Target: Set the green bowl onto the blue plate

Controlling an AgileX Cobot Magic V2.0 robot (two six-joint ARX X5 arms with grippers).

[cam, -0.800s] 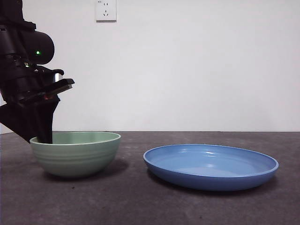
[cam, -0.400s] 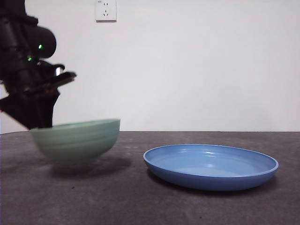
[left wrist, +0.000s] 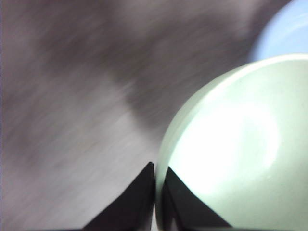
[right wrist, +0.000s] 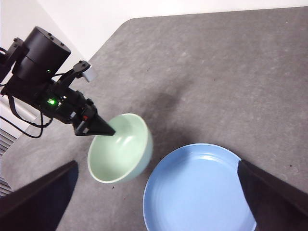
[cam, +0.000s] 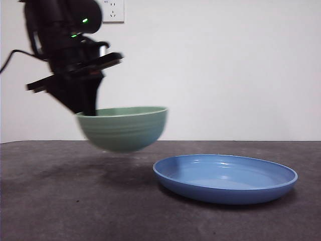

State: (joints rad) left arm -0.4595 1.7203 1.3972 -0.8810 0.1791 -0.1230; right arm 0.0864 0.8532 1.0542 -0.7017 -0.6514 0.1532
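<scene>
- Green bowl (cam: 123, 128) hangs clear of the table (cam: 60, 201), carried in the air with its shadow on the dark surface below, to one side of the blue plate (cam: 225, 178) and not yet over it.
- The left gripper (left wrist: 155, 192) has it by the rim: in its own wrist view the two black jaws are pinched nearly together, one inside the wall and one outside, on the side of the bowl away from the plate.
- From the right wrist view the bowl (right wrist: 120, 148) rides just beside the plate's edge (right wrist: 199, 190), mouth up and close to level.
- The right gripper (right wrist: 159, 202) waits high above, its jaws spread wide and holding nothing.
- I judge the bowl to be stiff and hard, ceramic or heavy melamine by its gloss, so it will not give under the jaws but could chip if set down sharply on the plate.
- Its smooth glazed wall looks slippery, and a pinch at one point on the rim leaves the weight hanging off to the side; a quick swing could make it twist or slide in the grip.
- The rim is the sensible place to hold it, and it wants a slow, level lowering onto the plate's flat middle.
</scene>
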